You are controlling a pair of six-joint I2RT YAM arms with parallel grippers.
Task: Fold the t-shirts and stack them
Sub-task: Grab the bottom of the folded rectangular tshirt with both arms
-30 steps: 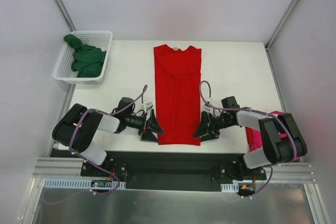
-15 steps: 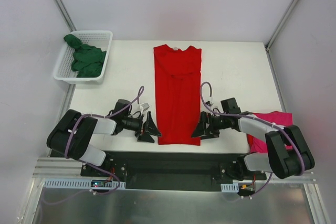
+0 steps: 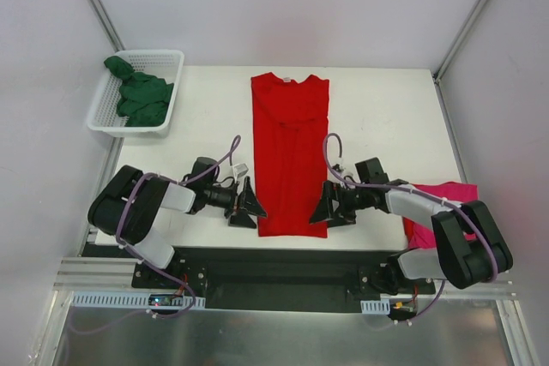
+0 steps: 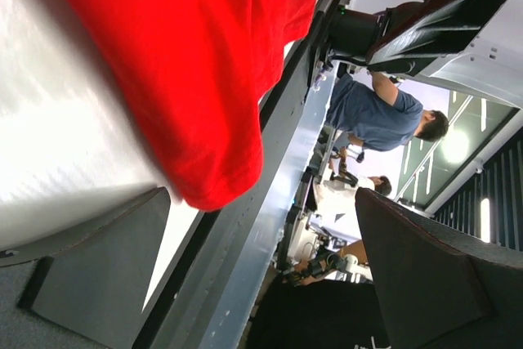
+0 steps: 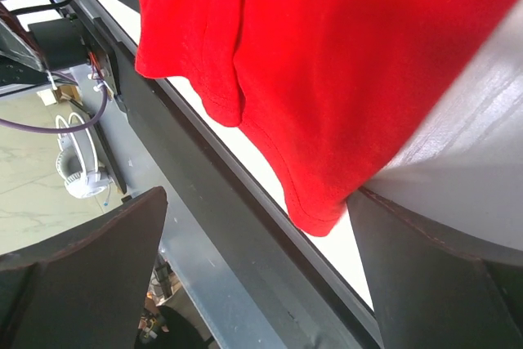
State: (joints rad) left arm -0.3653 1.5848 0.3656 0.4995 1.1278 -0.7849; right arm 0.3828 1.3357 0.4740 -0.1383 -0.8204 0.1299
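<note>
Red t-shirt [image 3: 290,153] folded into a long strip mid-table, green t-shirt [image 3: 137,95] bunched in basket, pink t-shirt [image 3: 439,203] at right edge

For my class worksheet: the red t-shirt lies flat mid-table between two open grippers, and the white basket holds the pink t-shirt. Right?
Not quite. The basket holds the dark green t-shirt, as the top external view shows; the pink t-shirt lies outside it, near right. The rest stands.

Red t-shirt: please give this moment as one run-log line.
red t-shirt: flat, folded narrow | left end effector: open, beside near-left corner | right end effector: open, at near-right corner | green t-shirt: in basket
</note>
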